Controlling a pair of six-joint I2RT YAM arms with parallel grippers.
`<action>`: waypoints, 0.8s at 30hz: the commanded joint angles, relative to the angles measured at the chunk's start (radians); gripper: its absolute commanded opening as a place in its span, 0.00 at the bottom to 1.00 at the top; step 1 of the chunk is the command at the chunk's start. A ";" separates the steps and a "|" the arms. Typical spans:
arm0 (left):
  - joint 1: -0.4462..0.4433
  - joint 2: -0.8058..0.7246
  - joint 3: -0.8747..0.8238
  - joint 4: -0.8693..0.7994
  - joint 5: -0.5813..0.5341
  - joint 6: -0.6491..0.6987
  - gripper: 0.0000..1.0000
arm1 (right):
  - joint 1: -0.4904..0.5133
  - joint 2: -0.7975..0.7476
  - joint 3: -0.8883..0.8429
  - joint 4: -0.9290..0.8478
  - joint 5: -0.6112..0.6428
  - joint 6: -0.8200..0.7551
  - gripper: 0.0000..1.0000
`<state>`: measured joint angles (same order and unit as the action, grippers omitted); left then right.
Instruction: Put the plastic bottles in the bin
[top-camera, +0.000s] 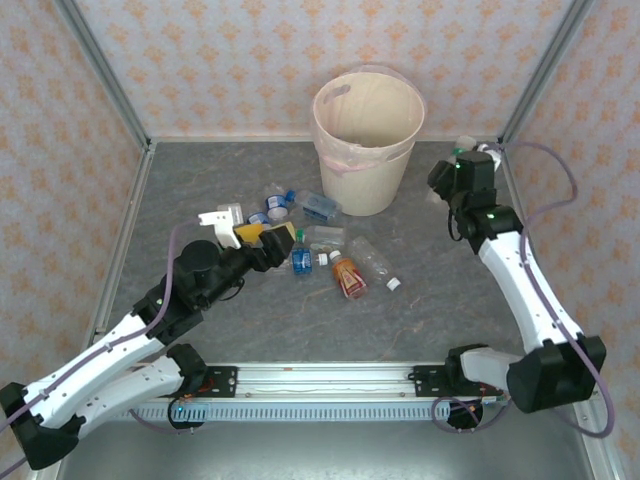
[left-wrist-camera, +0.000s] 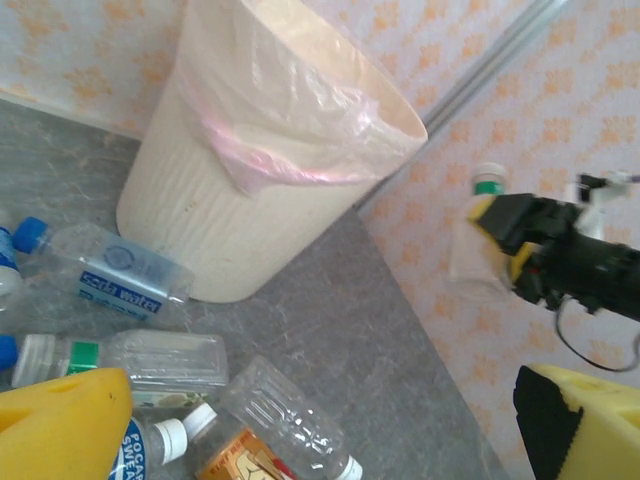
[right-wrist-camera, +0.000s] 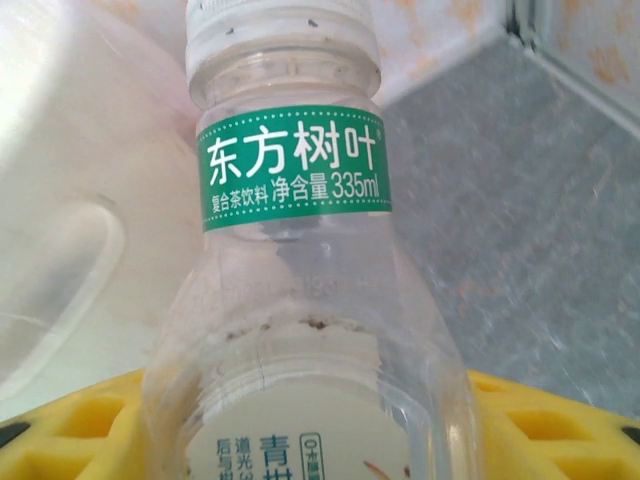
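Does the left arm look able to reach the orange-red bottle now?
Probably yes. The left gripper is open close to the orange-red bottle, which lies uncovered on the table. A clear bottle lies close beside it, so the grasp may be crowded.

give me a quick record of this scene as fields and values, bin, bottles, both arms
bin: upright at the back of the table, pink liner over its rim
held bottle: clear, green label, white cap, up off the table to the right of the bin
right jaws: shut on the held bottle
left jaws: wide open, holding nothing, over the loose bottles
loose bottles: lying on the table in front of the bin
task state: held bottle not yet in the bin
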<state>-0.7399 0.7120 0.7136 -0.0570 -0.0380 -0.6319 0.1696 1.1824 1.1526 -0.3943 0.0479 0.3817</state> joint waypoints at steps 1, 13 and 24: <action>-0.005 -0.048 -0.016 -0.008 -0.123 -0.026 0.99 | 0.004 -0.057 0.063 0.070 -0.024 0.012 0.58; -0.005 -0.124 -0.053 0.004 -0.196 -0.043 0.99 | 0.053 0.008 0.225 0.262 -0.088 0.038 0.57; -0.006 -0.117 -0.042 -0.018 -0.163 -0.034 0.99 | 0.187 0.355 0.534 0.212 0.012 -0.033 0.57</action>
<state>-0.7399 0.5976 0.6701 -0.0628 -0.2100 -0.6647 0.3439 1.4895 1.6115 -0.1772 0.0090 0.3798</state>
